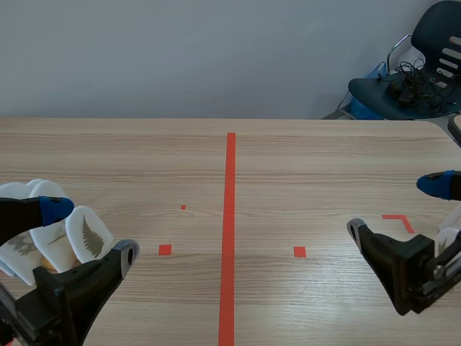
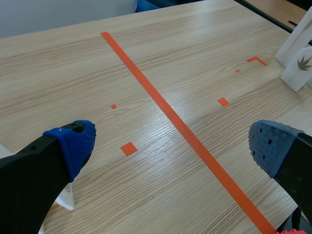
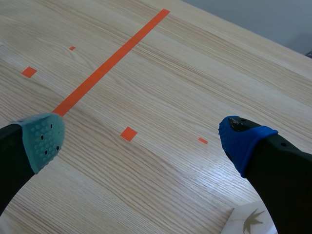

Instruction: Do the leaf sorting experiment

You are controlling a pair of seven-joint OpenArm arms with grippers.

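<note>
Several white cards printed with leaves [image 1: 85,236] stand in a bunch at the table's left edge, right beside my left gripper [image 1: 90,232], which is open and holds nothing. In the left wrist view the left gripper [image 2: 173,146] hangs over bare wood, with a white card corner [image 2: 66,199] under one finger. Further white leaf cards [image 2: 298,63] stand far ahead on the other side. My right gripper [image 1: 396,207] is open over the table's right part. In the right wrist view the right gripper [image 3: 141,140] is empty, and a card with a leaf print [image 3: 249,220] lies close under one finger.
A red tape line [image 1: 230,216] runs down the middle of the wooden table, with small red squares either side. A dark chair [image 1: 425,72] with cables on its seat stands behind the table's far right corner.
</note>
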